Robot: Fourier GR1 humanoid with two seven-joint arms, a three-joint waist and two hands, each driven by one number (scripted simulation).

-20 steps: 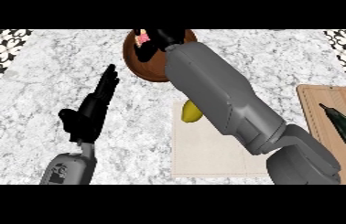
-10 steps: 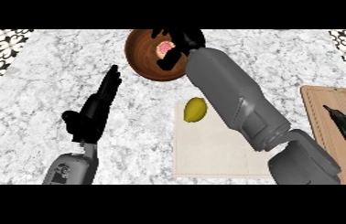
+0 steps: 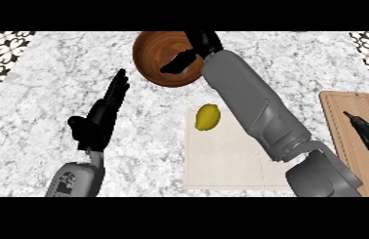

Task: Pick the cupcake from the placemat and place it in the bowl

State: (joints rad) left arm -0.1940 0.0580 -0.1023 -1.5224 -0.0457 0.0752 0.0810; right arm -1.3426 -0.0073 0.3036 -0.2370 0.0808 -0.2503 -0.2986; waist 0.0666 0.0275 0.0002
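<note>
a view straight down onto a counter (image 3: 43, 96) of white and grey speckled stone. near the far edge sits a round brown wooden bowl (image 3: 151, 52).

the robot's right forearm (image 3: 245, 96), thick and grey, comes in from the lower right corner and runs diagonally up across the scene to the bowl. at its end the black right hand (image 3: 204, 42) hangs over the right side of the bowl, with a dark part of it pointing down and left into the hollow. from this angle i cannot tell whether this hand is open or closed, or whether it holds anything.

the cupcake is nowhere to be seen. the right hand hides part of the bowl's inside, and i cannot tell what lies under it.

just below the bowl lies a pale cream placemat (image 3: 231, 160), partly covered by the right forearm. a yellow lemon (image 3: 207, 117) rests at its upper left corner.

on the left, well apart from the bowl and the placemat, the left hand (image 3: 97, 121) stands above its grey forearm (image 3: 75, 179), open, with straight fingers (image 3: 116, 87) pointing up and the thumb out to the side. it touches nothing.

at the right edge lies a wooden cutting board (image 3: 338, 116), cut off by the frame, with a dark green, slender vegetable (image 3: 358, 126) on it.
</note>
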